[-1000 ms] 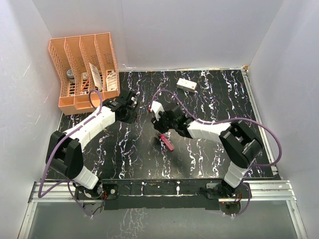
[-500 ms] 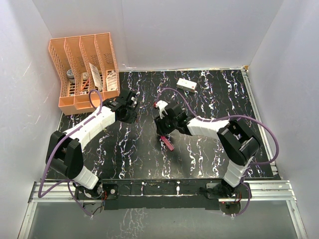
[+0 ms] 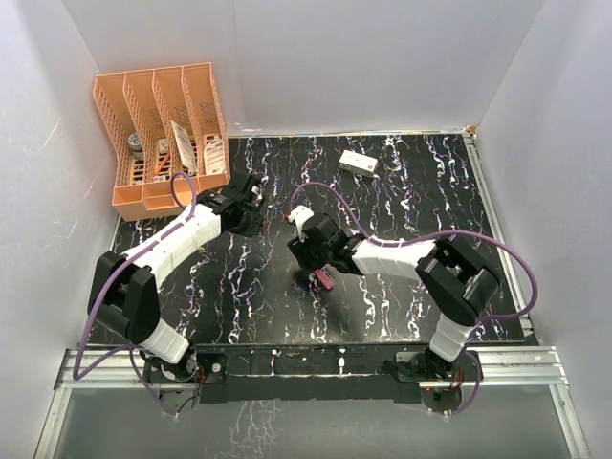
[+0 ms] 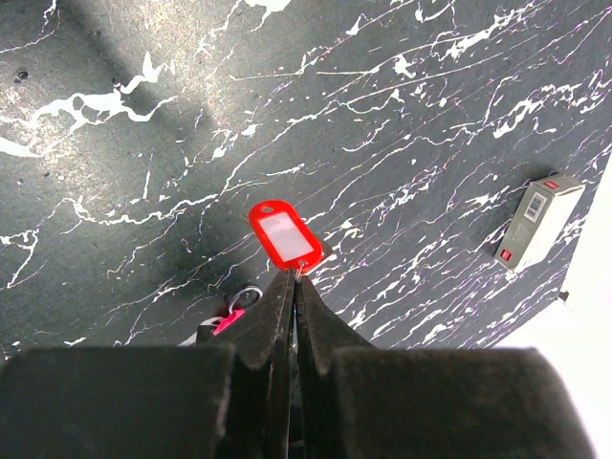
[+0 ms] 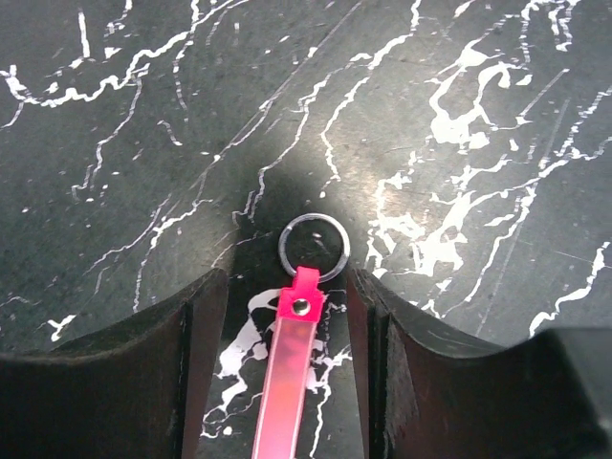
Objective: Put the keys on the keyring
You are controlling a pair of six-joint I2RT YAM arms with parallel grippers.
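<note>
Keyring [image 5: 314, 246] lies untouched between the right gripper's [image 5: 287, 287] spread jaws; the left gripper's [image 4: 295, 287] closed jaws pinch a red key [image 4: 284, 235], label blank.

table [image 3: 258, 296]: black, white veins; keyring [image 5: 314, 247]: silver ring, pink tag; key [image 4: 284, 235]: red head; rack [image 3: 158, 143]: orange

– What are the arms made of, to look at?
– The left arm [image 3: 177, 239] and right arm [image 3: 402, 253] both have white shells over black joints, with bulky black housings midway.
– Any wiring?
– A purple cable [image 3: 93, 301] loops loosely beside each arm.
– And the bases?
– Black mounts bolted to a silver rail [image 3: 516, 360] along the table's near edge.
– The fingers?
– Matte black. The left gripper [image 4: 294, 285] tapers to thin blades; the right gripper [image 5: 284, 296] has broad, curved inner faces.
</note>
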